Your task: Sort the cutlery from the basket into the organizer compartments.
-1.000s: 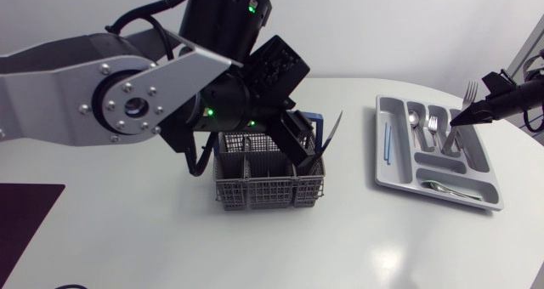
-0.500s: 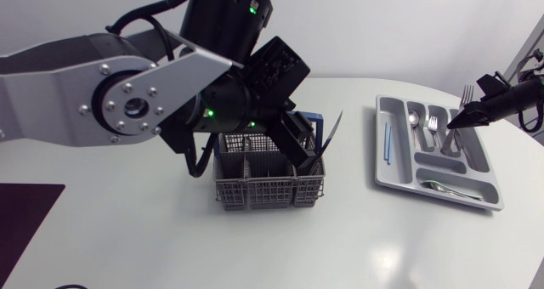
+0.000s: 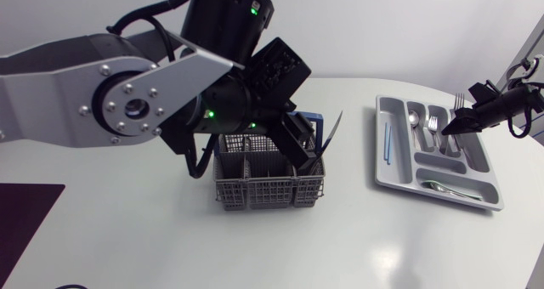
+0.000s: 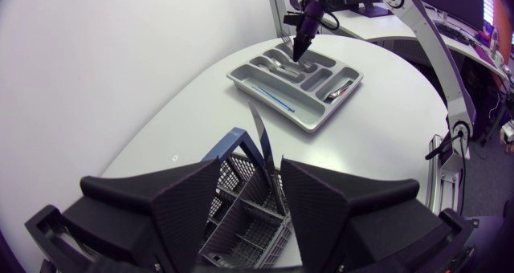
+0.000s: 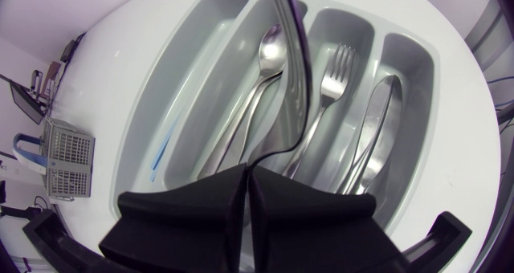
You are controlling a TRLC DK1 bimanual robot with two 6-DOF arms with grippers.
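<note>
A grey wire basket [image 3: 255, 187] stands mid-table under my left gripper [image 3: 309, 160]. A knife [image 3: 333, 129] stands tilted in it, blade up. In the left wrist view the knife [image 4: 265, 144] runs between the spread fingers [image 4: 189, 209], close to one of them, so the gripper is open. At the right, my right gripper [image 3: 450, 127] is shut on a fork [image 3: 459, 102], tines up, over the grey organizer [image 3: 399, 180]. From the right wrist, the fork's head [image 5: 293, 64] rises from the closed gripper [image 5: 247, 185] above the middle compartments.
In the organizer [image 5: 201, 56] lie a spoon [image 5: 269, 56], a fork [image 5: 337, 72], another silver piece [image 5: 377, 112] and a thin blue stick [image 5: 165, 148] in the long slot. A spoon [image 3: 446, 188] rests in the front cross compartment. The basket has a blue handle [image 4: 233, 144].
My right gripper has come down and a little leftward with the fork, closer to the organizer. The left arm and the knife have not moved.
</note>
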